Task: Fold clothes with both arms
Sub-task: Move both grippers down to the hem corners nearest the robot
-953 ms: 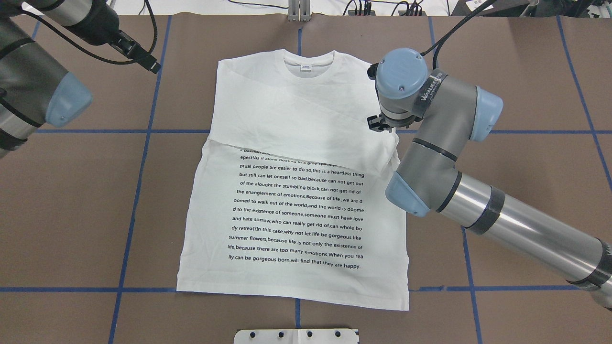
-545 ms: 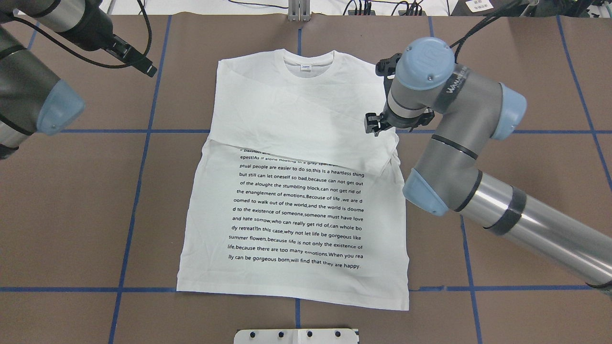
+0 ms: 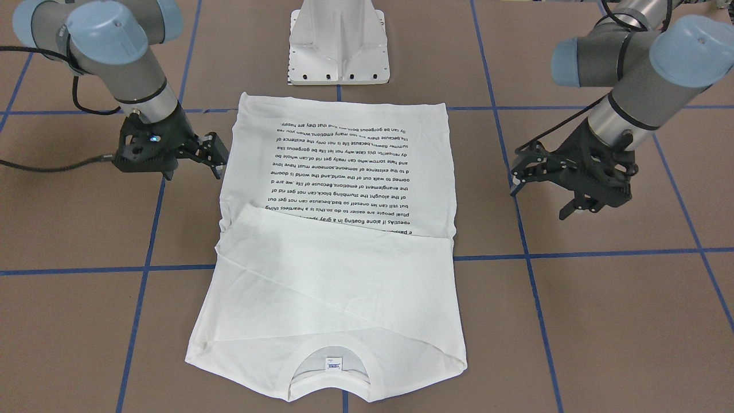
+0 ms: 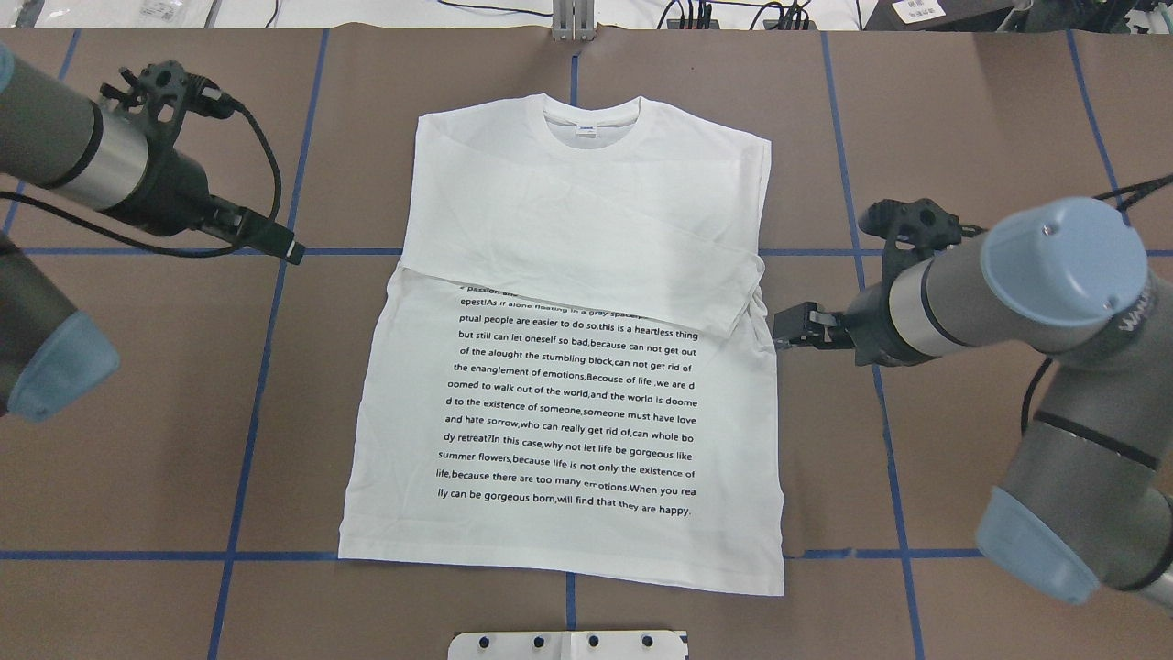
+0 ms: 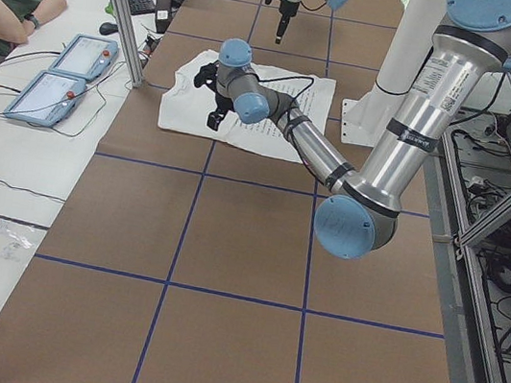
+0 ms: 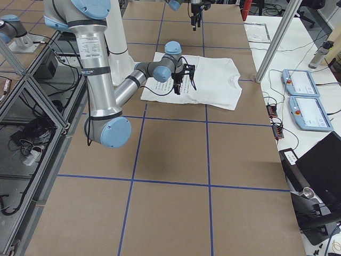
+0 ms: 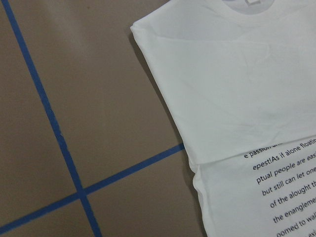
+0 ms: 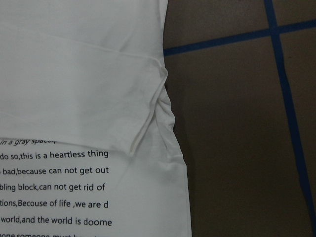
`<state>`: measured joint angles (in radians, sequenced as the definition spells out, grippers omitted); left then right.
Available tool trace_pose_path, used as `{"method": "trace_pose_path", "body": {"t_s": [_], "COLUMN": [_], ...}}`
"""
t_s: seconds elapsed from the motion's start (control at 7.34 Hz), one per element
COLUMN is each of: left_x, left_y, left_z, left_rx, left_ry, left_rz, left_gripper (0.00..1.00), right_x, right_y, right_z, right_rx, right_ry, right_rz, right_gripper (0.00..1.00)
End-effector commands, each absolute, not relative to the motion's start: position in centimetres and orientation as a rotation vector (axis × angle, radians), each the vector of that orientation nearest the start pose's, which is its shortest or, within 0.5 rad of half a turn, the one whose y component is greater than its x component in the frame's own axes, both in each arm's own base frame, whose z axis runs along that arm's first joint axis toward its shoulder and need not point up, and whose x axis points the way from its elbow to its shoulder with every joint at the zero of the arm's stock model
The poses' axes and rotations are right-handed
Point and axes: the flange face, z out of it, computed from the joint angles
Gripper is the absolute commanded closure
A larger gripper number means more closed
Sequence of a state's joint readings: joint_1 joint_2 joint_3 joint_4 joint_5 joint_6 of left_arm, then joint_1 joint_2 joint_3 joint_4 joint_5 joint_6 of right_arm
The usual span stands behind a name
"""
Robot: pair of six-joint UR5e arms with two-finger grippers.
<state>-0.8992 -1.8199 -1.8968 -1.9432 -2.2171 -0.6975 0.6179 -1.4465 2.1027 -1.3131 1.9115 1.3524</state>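
The right gripper point(image 3: 217, 156) has its fingers spread and holds nothing. It hangs just beside the shirt's point(image 4: 568, 412) right edge, level with the spot where a folded sleeve point(image 4: 586, 238) ends in a small bunch of cloth. The left gripper point(image 3: 538, 201) is spread and empty too, and sits a little way off the shirt's left edge, over bare table point(image 4: 137, 412).

Behind them, the right arm point(image 4: 1054, 266) bends in from the robot's right and the left arm point(image 4: 55, 156) from its left.

The shirt lies flat in the middle of the brown table, across the blue tape lines point(image 4: 266, 367) — printed side up, collar point(image 4: 591, 119) away from the robot, hem near the white pedestal point(image 3: 338, 40). The sleeve is folded across the chest and covers the top lines of the print.
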Motion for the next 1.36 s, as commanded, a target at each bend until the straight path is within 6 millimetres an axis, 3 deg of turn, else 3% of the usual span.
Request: {"method": "trace_pose_path", "body": {"t_s": [0.0, 0.14, 0.41, 0.54, 0.82, 1.23], "left_x": [30.8, 33.9, 38.9, 40.7, 43.2, 44.6], "left_y": [-40.0, -36.6, -31.7, -29.8, -26.9, -24.0], "left_z": [37.2, 38.6, 38.9, 38.9, 39.0, 38.6], "left_rx": [0.298, 0.284, 0.206, 0.175, 0.151, 0.122], "left_ry": [1.168, 1.175, 1.173, 1.171, 1.164, 1.136], "left_rz": [0.185, 0.145, 0.088, 0.056, -0.016, 0.029], "left_gripper": [0.0, 0.0, 0.0, 0.0, 0.01, 0.04], "right_x": [-32.9, -33.9, -37.5, -38.1, -38.0, -38.4], "right_y": [-29.9, -27.7, -23.5, -22.7, -21.3, -20.8], "right_z": [34.3, 34.1, 34.5, 34.4, 35.9, 36.3], "right_rx": [0.037, -0.013, 0.05, 0.061, 0.072, 0.083], "right_ry": [-0.971, -0.979, -0.956, -0.972, -0.98, -0.972], "right_rz": [0.252, 0.284, 0.33, 0.325, 0.314, 0.308], "right_gripper": [0.0, 0.0, 0.0, 0.0, 0.0, 0.0]}}
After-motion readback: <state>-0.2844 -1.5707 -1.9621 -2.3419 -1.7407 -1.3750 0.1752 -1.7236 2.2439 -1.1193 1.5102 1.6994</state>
